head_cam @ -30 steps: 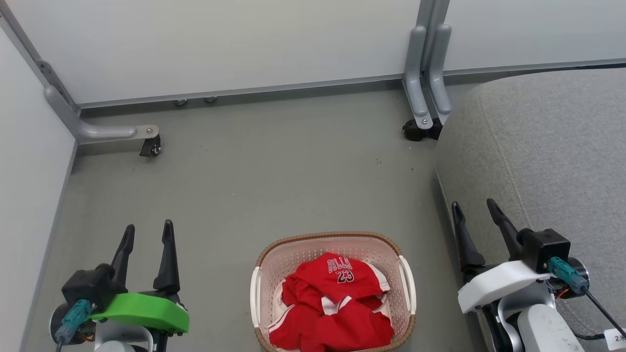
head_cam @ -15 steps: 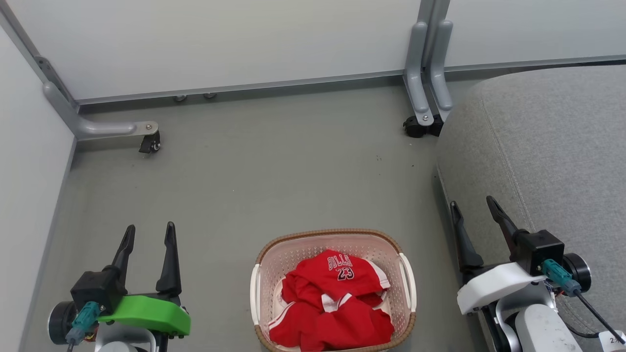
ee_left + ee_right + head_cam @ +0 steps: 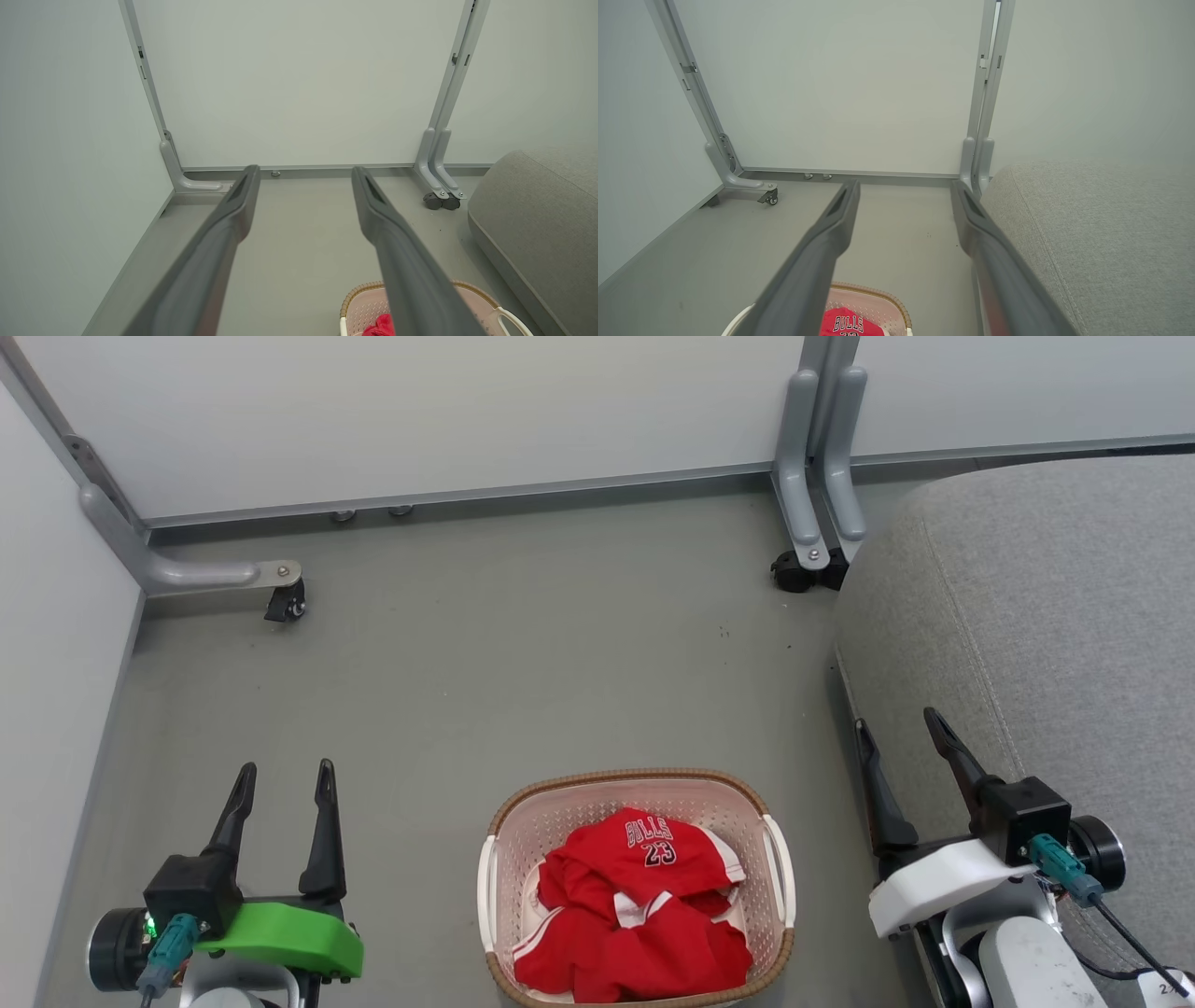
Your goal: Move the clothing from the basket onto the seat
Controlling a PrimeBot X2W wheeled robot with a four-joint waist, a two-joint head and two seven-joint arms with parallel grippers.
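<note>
Red clothing [image 3: 639, 905] with white trim lies bunched in the cream basket [image 3: 635, 787], a "BULLS 23" piece on top; the basket stands on the floor at the bottom centre of the head view. My left gripper [image 3: 285, 779] is open to the basket's left, nothing between its fingers. My right gripper [image 3: 898, 726] is open to the basket's right, at the left edge of the grey seat [image 3: 1036, 616]. The left wrist view catches the basket [image 3: 362, 308] and the seat [image 3: 537, 219] at lower right. In the right wrist view the clothing [image 3: 847, 323] peeks in below, the seat [image 3: 1087, 233] to the right.
White partition panels [image 3: 420, 411] close off the back and left. Their grey feet carry castors, one [image 3: 285, 605] at back left and another [image 3: 794, 569] beside the seat's far corner. Grey floor [image 3: 523, 653] stretches open between the basket and the panels.
The whole head view has shifted slightly, so the camera moved: basket, panels and castors all sit a little higher. Both grippers stay open in much the same pose.
</note>
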